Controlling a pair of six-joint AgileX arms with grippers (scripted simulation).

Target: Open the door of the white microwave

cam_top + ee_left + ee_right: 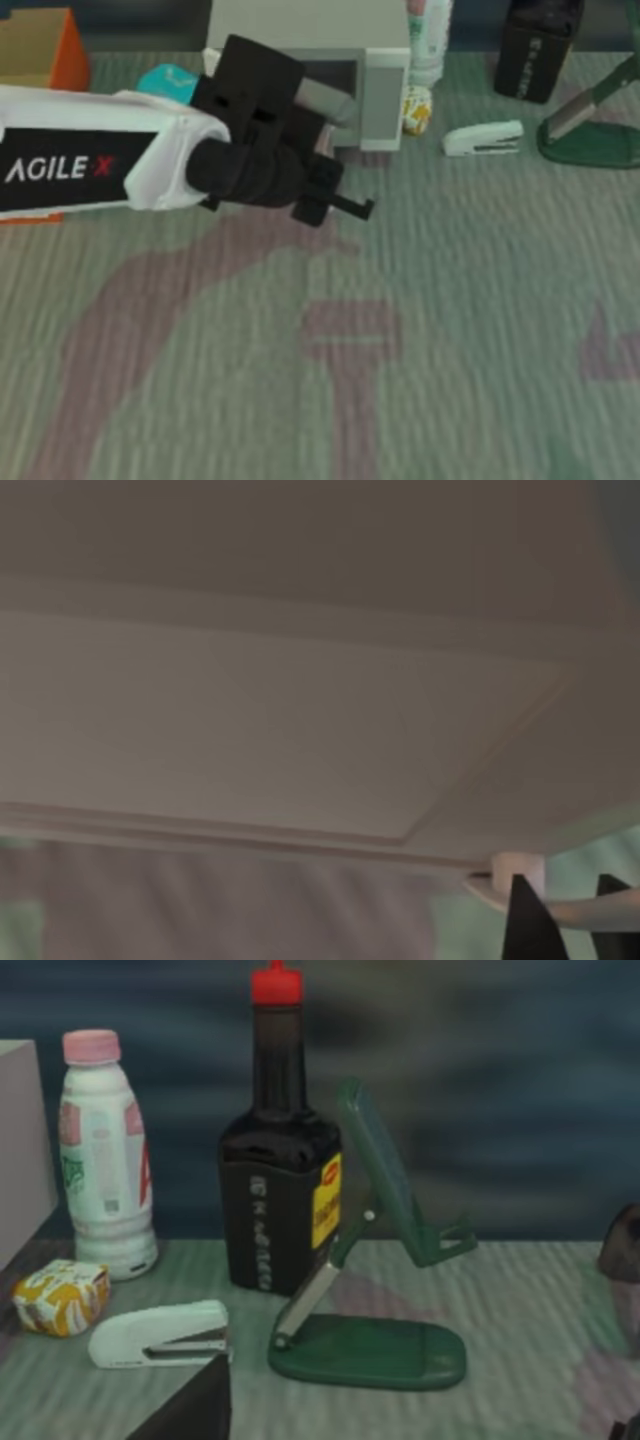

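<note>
Top view: the microwave [330, 60] sits at the table's [450, 330] far edge, a little left of centre. Its grey control panel [384, 100] faces the camera side, and the door [322, 97] stands to the left of that panel, largely covered by the left arm.

The left arm reaches in from the table's left, with the left gripper [345, 205] in front of the door's lower edge, fingers pointing right. In the left wrist view the door [260, 730] fills the frame. Two dark fingertips [527, 925] are parted, with a small white tab [520, 865] on the door's corner above the gap. Whether they touch the tab I cannot tell; they look just short of it.

The right arm does not show in the top view. A dark shape at the edge of the right wrist view may be its gripper; finger state cannot be told.

Other items, top view:
- orange box [40, 45], far left corner
- teal object [165, 80] beside the arm
- white bottle [428, 40] right of the microwave
- small yellow packet [416, 110] at the bottle's foot
- white stapler [483, 138] near it
- dark sauce bottle [540, 50] farther right
- green stand [590, 130], far right
</note>
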